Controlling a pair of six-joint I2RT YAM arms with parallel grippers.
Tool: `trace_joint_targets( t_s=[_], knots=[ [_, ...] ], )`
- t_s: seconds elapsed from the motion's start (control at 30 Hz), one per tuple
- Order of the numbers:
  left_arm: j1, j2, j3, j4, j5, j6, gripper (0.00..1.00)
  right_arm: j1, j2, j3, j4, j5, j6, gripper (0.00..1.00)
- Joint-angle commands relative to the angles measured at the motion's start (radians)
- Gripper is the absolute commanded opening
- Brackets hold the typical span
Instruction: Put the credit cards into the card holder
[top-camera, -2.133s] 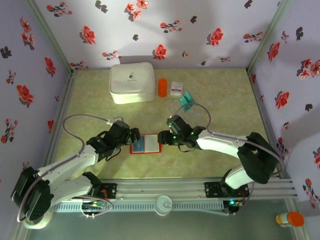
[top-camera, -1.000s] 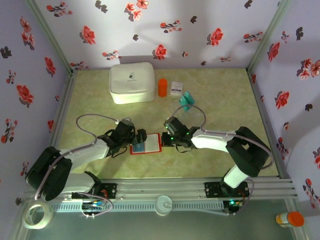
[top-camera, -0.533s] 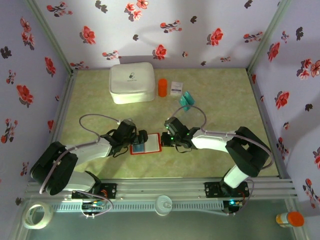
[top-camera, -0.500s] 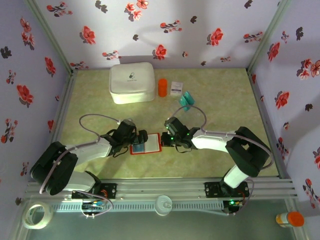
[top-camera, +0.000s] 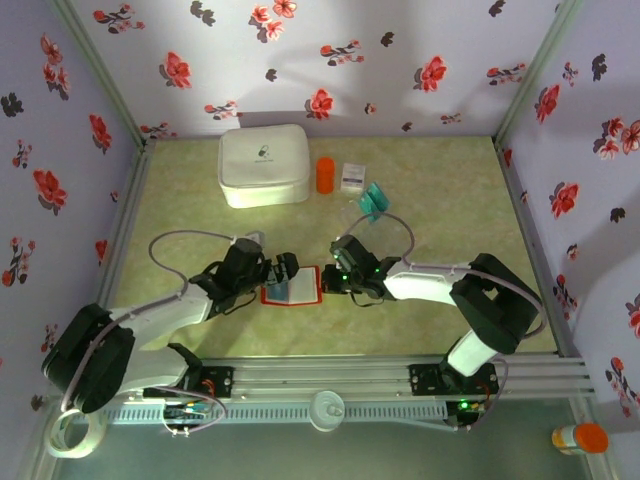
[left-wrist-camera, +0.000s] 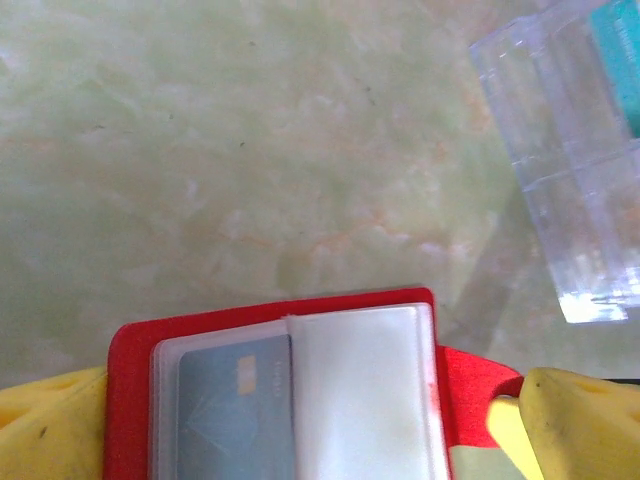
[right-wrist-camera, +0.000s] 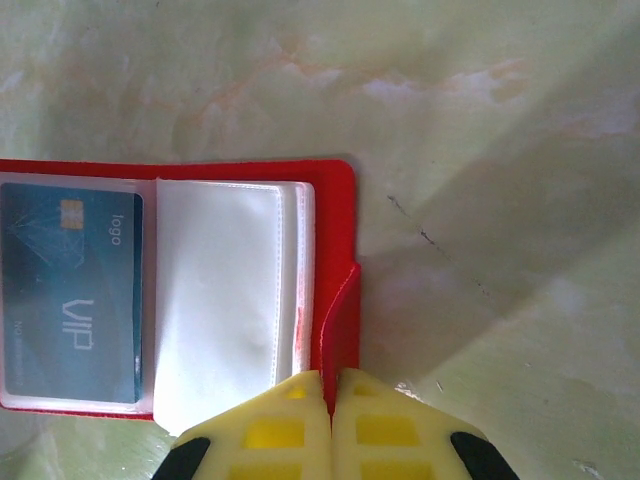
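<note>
Card holder (right-wrist-camera: 335, 200) lies open between spread left gripper (left-wrist-camera: 305, 398) and right gripper (right-wrist-camera: 331, 388) pinching its tab (right-wrist-camera: 340, 310)

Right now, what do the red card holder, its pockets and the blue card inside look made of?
Card holder: the cover looks like smooth red vinyl or faux leather with thin crisp edges; which one is unclear. Pockets: soft clear plastic film, slightly milky, with the card showing through one. Credit card: likely stiff plastic, printed blue with a gold chip patch.
</note>
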Motion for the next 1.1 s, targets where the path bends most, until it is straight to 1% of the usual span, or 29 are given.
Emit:
trace_joint_targets(
  t_s=[0.0, 0.2, 0.33, 0.63, 0.67, 0.7, 0.73, 0.83, 0.9, 1.07],
  knots=[
    [-0.019, -0.019, -0.028, 0.091, 0.036, -0.070, 1.00, -0.004, 0.011, -0.017, 0.025, -0.019, 0.020, 0.00],
    [-0.097, 0.036, 0.016, 0.177, 0.034, -0.116, 1.00, -0.003, 0.014, -0.024, 0.048, -0.024, 0.032, 0.00],
    [-0.139, 0.087, 0.059, 0.203, 0.023, -0.125, 1.00, -0.003, 0.014, -0.028, 0.053, -0.026, 0.035, 0.00],
    [-0.174, 0.190, 0.062, 0.291, -0.003, -0.178, 1.00, -0.009, -0.001, -0.043, 0.058, -0.036, 0.035, 0.00],
    [-0.178, 0.197, 0.059, 0.295, -0.006, -0.180, 1.00, -0.012, -0.012, -0.048, 0.054, -0.036, 0.038, 0.05],
    [-0.179, 0.205, 0.057, 0.297, -0.010, -0.184, 1.00, -0.017, -0.028, -0.060, 0.051, -0.033, 0.039, 0.13],
    [-0.182, 0.212, 0.054, 0.298, -0.015, -0.188, 1.00, -0.023, -0.049, -0.073, 0.049, -0.029, 0.041, 0.19],
    [-0.188, 0.228, 0.044, 0.310, -0.026, -0.200, 1.00, -0.044, -0.118, -0.107, 0.007, -0.006, 0.043, 0.29],
    [-0.194, 0.235, 0.034, 0.314, -0.037, -0.209, 1.00, -0.058, -0.164, -0.129, -0.023, 0.014, 0.046, 0.32],
    [-0.224, 0.252, -0.002, 0.326, -0.094, -0.239, 1.00, -0.090, -0.262, -0.161, -0.083, 0.044, 0.046, 0.33]
  ],
)
